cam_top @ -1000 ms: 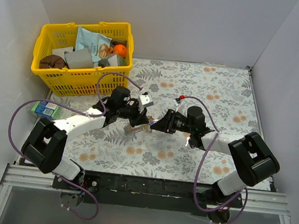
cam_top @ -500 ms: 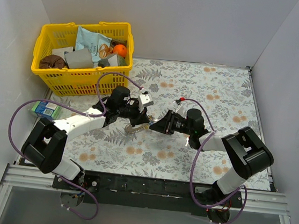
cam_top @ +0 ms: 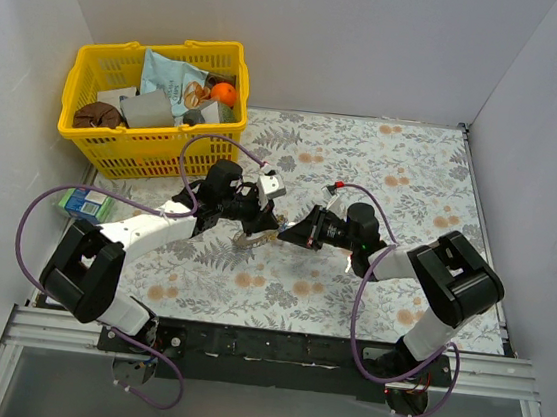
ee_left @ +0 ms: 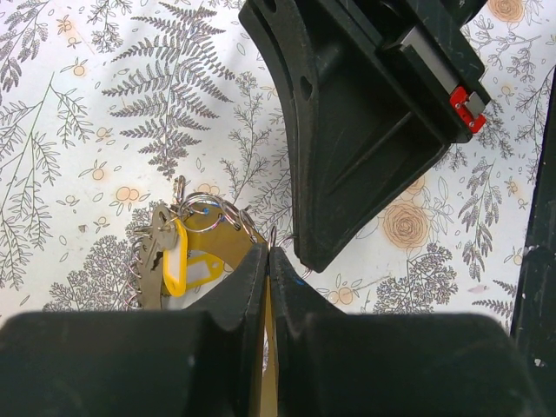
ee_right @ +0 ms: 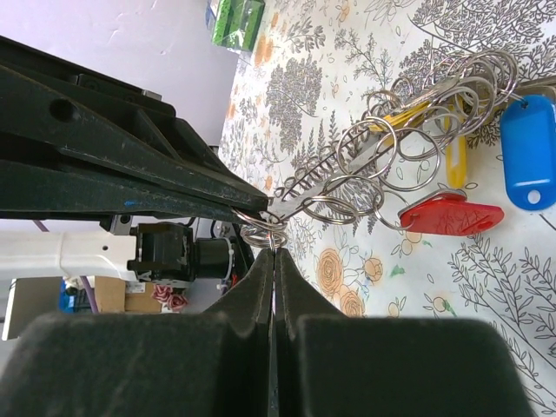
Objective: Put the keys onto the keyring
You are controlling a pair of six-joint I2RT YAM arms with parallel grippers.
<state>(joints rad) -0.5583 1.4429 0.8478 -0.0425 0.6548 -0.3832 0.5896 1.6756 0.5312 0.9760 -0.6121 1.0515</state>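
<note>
The keyring [cam_top: 249, 236] hangs between my two grippers, just above the floral table. In the right wrist view it is a bunch of silver rings [ee_right: 395, 152] carrying keys with red [ee_right: 447, 215], blue [ee_right: 528, 152] and yellow [ee_right: 455, 158] heads. In the left wrist view a yellow head [ee_left: 178, 256] and a silver key [ee_left: 156, 252] show. My left gripper [ee_left: 269, 252] is shut on a thin silver ring of the keyring. My right gripper [ee_right: 274, 252] is shut on a small silver ring at the bunch's edge. The fingertips of the two grippers almost touch [cam_top: 274, 234].
A yellow basket [cam_top: 90, 142] full of items stands at the back left. A green-blue carton [cam_top: 85, 204] lies at the left edge of the table. White walls close in the table on three sides.
The right arm's elbow has shifted a little to the left. Both grippers are now shut and tip to tip on the keyring.
</note>
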